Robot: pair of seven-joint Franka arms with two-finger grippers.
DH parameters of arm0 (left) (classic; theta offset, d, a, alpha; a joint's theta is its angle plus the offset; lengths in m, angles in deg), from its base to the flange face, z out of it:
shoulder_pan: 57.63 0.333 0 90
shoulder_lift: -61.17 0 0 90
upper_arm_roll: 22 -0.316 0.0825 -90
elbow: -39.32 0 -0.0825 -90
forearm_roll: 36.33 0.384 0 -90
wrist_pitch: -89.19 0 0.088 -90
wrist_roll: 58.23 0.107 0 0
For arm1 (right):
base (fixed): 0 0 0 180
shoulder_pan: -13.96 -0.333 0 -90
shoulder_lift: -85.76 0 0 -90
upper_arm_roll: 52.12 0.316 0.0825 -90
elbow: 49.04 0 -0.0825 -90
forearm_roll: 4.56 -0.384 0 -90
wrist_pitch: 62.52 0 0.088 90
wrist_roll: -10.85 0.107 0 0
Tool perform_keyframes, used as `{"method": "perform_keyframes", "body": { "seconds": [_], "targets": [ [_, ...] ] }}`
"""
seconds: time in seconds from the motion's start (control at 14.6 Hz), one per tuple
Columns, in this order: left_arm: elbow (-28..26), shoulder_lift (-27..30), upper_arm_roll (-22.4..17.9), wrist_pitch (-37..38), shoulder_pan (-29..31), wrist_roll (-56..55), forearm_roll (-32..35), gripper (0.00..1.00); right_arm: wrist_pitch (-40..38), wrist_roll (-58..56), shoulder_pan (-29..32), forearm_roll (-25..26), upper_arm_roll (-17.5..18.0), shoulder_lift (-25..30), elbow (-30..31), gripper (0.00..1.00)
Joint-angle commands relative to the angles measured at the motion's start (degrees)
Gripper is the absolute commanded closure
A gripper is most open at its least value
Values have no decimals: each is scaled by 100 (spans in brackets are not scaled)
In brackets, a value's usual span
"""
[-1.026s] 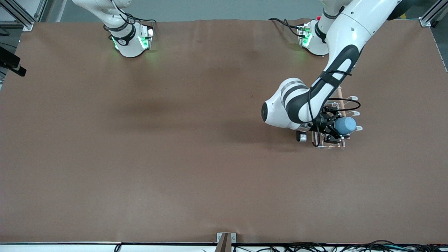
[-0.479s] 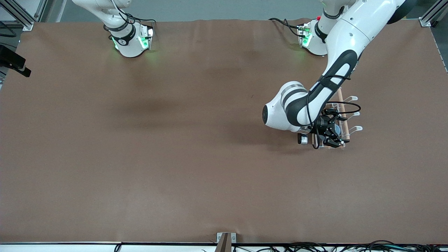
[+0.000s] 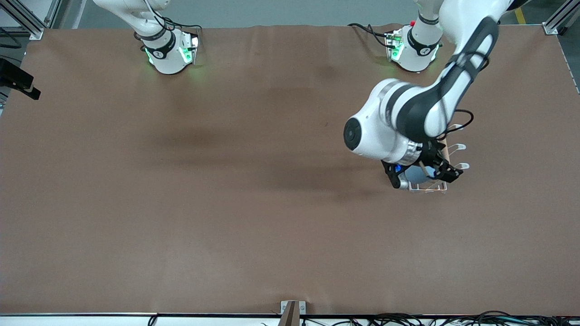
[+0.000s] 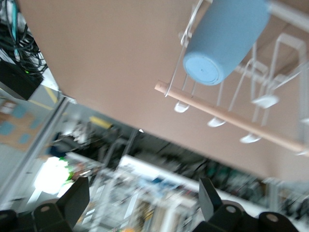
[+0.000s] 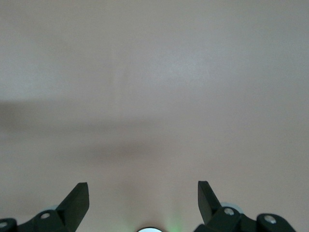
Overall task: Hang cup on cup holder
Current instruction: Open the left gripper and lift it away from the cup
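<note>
Even, diffuse overhead light falls on the matte brown desk (image 3: 226, 217), with soft broad shadows under the arms and no glare. Green indicator lamps glow at both bases. The left wrist view is motion-blurred, its background smeared, though the light-blue plastic cup (image 4: 224, 41) stays readable. The right wrist view is pale and washed out.
</note>
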Motion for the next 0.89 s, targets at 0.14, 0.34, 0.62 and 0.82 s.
{"method": "perform_keyframes", "body": {
  "seconds": [0.14, 0.34, 0.62, 0.82],
  "targets": [
    [1016, 273, 15, 33, 95, -1876, -1544, 0, 93, -100, -103, 88, -67, 121, 179, 1],
    [1701, 317, 32, 15, 166, -2572, -2222, 0, 119, -101, -120, 97, -58, 130, 170, 1],
    [1782, 861, 23, -1195, 507, -2530, -2249, 0, 119, -92, -120, 80, -58, 130, 161, 0],
    [1765, 1098, 15, -1225, 543, -2600, -2600, 0, 110, -92, -103, 80, -58, 130, 161, 0]
  ]
}}
